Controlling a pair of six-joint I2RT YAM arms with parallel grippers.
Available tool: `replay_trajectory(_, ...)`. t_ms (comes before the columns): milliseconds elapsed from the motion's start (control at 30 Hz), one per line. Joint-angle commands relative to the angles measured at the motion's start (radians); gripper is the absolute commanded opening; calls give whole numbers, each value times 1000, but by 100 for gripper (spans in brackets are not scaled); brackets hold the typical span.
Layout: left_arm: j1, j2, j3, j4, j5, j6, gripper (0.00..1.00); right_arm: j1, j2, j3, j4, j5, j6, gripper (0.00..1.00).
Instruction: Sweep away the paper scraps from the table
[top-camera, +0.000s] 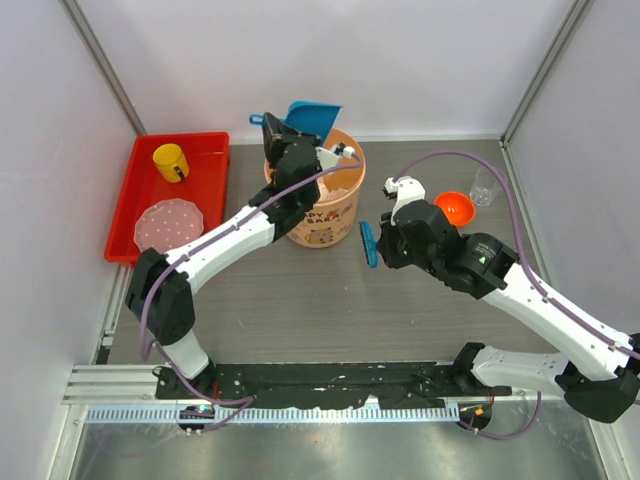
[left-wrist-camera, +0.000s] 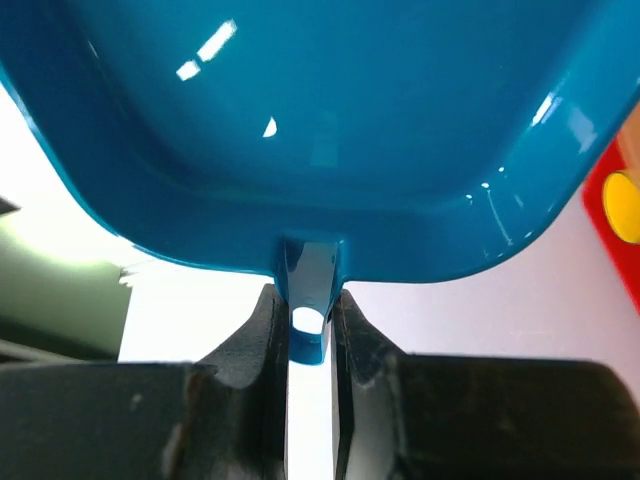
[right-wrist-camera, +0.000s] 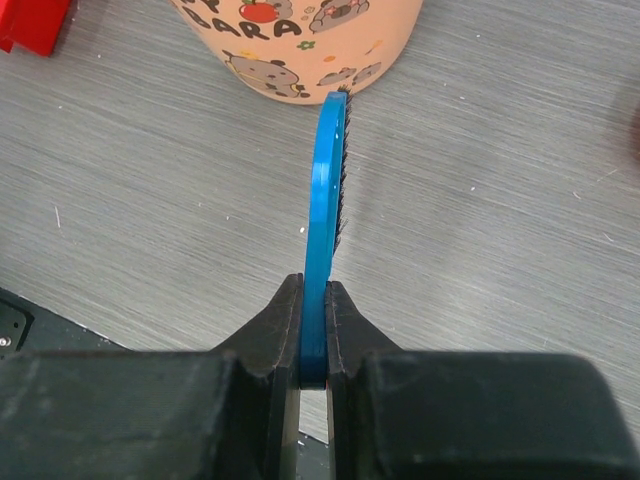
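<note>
My left gripper (top-camera: 283, 142) is shut on the handle of a blue dustpan (top-camera: 311, 117), held tilted over the far rim of the orange bucket (top-camera: 322, 212). In the left wrist view the dustpan (left-wrist-camera: 320, 130) fills the upper half of the frame, its handle tab clamped at my left gripper (left-wrist-camera: 306, 298). My right gripper (top-camera: 388, 240) is shut on a blue brush (top-camera: 369, 243), held just right of the bucket, above the table (top-camera: 330, 310). In the right wrist view the brush (right-wrist-camera: 325, 190) stands edge-on in my right gripper (right-wrist-camera: 315, 292). No paper scraps show on the table. Pale shapes inside the bucket are unclear.
A red tray (top-camera: 125, 205) at the left holds a yellow cup (top-camera: 170, 162) and a pink speckled plate (top-camera: 168, 223). An orange bowl (top-camera: 454, 208) and a clear glass (top-camera: 485, 187) stand at the right back. White walls close in the table.
</note>
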Motion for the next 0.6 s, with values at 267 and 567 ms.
replay_trajectory(267, 218, -242, 648, -1478, 424, -1185, 0, 1, -49, 5, 110, -228, -140, 1)
replay_trajectory(567, 583, -606, -201, -1699, 926, -1121, 0, 18, -28, 59, 213, -397, -304, 1)
